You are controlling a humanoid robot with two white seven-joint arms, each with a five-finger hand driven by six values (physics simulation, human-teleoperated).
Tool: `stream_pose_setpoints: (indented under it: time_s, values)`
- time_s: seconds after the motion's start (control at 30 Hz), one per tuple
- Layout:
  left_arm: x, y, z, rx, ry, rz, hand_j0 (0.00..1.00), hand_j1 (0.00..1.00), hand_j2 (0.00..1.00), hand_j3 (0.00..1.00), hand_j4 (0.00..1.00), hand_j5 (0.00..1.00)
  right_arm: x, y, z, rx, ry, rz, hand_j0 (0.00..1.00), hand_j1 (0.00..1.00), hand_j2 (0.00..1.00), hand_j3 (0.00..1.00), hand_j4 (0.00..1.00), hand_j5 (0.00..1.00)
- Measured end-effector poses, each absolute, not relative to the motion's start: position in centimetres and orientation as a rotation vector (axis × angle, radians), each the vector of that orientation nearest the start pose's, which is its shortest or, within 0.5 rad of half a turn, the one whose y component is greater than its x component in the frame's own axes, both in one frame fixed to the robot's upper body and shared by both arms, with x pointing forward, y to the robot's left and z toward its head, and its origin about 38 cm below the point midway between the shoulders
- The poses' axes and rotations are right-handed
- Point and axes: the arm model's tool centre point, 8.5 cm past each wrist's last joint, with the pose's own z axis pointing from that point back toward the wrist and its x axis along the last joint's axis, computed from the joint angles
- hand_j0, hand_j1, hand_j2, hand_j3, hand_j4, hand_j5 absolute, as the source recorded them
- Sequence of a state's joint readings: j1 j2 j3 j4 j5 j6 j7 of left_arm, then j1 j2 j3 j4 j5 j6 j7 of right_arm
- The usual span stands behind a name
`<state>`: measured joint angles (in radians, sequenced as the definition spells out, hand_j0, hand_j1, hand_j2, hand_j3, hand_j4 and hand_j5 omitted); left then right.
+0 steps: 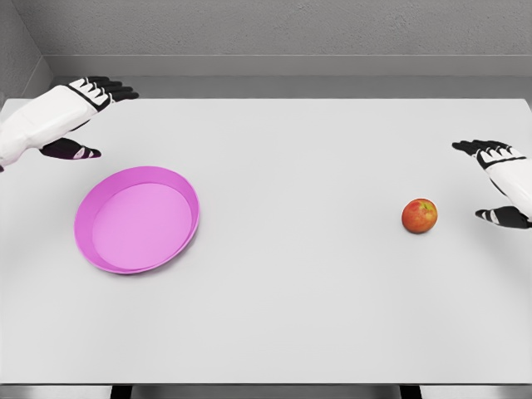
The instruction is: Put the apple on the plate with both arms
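Note:
A red and yellow apple (420, 216) rests on the white table at the right. A shallow pink plate (137, 219) lies on the left side, with nothing on it. My right hand (490, 181) hovers just right of the apple, fingers spread, holding nothing and a short gap away from it. My left hand (93, 116) is at the far left, behind and above the plate, with its fingers extended and thumb hanging below, also holding nothing.
The white table (299, 299) spans the whole view, with its front edge near the bottom. A grey wall stands behind the far edge.

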<state>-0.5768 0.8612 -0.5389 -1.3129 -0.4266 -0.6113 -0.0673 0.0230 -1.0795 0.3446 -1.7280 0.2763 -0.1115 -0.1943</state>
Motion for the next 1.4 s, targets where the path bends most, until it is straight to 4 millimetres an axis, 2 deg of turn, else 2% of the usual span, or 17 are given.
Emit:
stream_pose_setpoints:
  time_s: [0.2, 0.43, 0.5, 0.7, 0.8, 0.9, 1.0, 1.2, 1.4]
  values:
    - [44.5, 36.3, 22.6, 0.659, -1.678, -1.727, 1.00, 1.00, 1.00, 1.00, 1.00, 1.00, 34.4, -39.4, 18.4, -0.789, -1.492, 1.352, 1.00, 1.00, 1.00, 1.00, 1.00, 1.00]
    - [44.4, 36.2, 22.5, 0.654, -1.665, -1.744, 1.00, 1.00, 1.00, 1.00, 1.00, 1.00, 35.2, -37.4, 18.4, -0.582, -1.341, 1.594, 1.00, 1.00, 1.00, 1.00, 1.00, 1.00]
    - [44.4, 36.1, 22.5, 0.653, -1.664, -1.748, 1.00, 1.00, 1.00, 1.00, 1.00, 1.00, 35.8, -36.6, 18.9, -0.550, -1.329, 1.642, 1.00, 1.00, 1.00, 1.00, 1.00, 1.00]
    - [44.4, 36.1, 22.5, 0.653, -1.663, -1.751, 1.00, 1.00, 1.00, 1.00, 1.00, 1.00, 35.0, -35.5, 16.3, -0.444, -1.242, 1.691, 1.00, 1.00, 1.00, 1.00, 1.00, 1.00]
    - [44.4, 36.1, 22.5, 0.652, -1.663, -1.751, 1.00, 1.00, 1.00, 1.00, 1.00, 1.00, 36.5, -35.3, 18.0, -0.481, -1.235, 1.699, 1.00, 1.00, 1.00, 1.00, 1.00, 1.00]
    - [44.4, 36.1, 22.5, 0.652, -1.664, -1.750, 1.00, 1.00, 1.00, 1.00, 1.00, 1.00, 37.0, -35.1, 18.2, -0.480, -1.199, 1.701, 1.00, 1.00, 1.00, 1.00, 1.00, 1.00]
    - [44.4, 36.0, 22.5, 0.652, -1.664, -1.750, 1.00, 1.00, 1.00, 1.00, 1.00, 1.00, 38.5, -34.4, 19.3, -0.506, -1.181, 1.698, 1.00, 1.00, 1.00, 1.00, 1.00, 1.00]
    - [44.4, 36.0, 22.5, 0.653, -1.665, -1.749, 1.00, 1.00, 1.00, 1.00, 1.00, 1.00, 38.0, -33.8, 15.3, -0.423, -1.062, 1.702, 1.00, 1.00, 1.00, 1.00, 1.00, 1.00]
    - [44.5, 36.1, 22.6, 0.656, -1.666, -1.750, 1.00, 1.00, 1.00, 1.00, 1.00, 1.00, 39.1, -34.1, 16.2, -0.465, -1.047, 1.673, 1.00, 1.00, 1.00, 1.00, 1.00, 1.00]
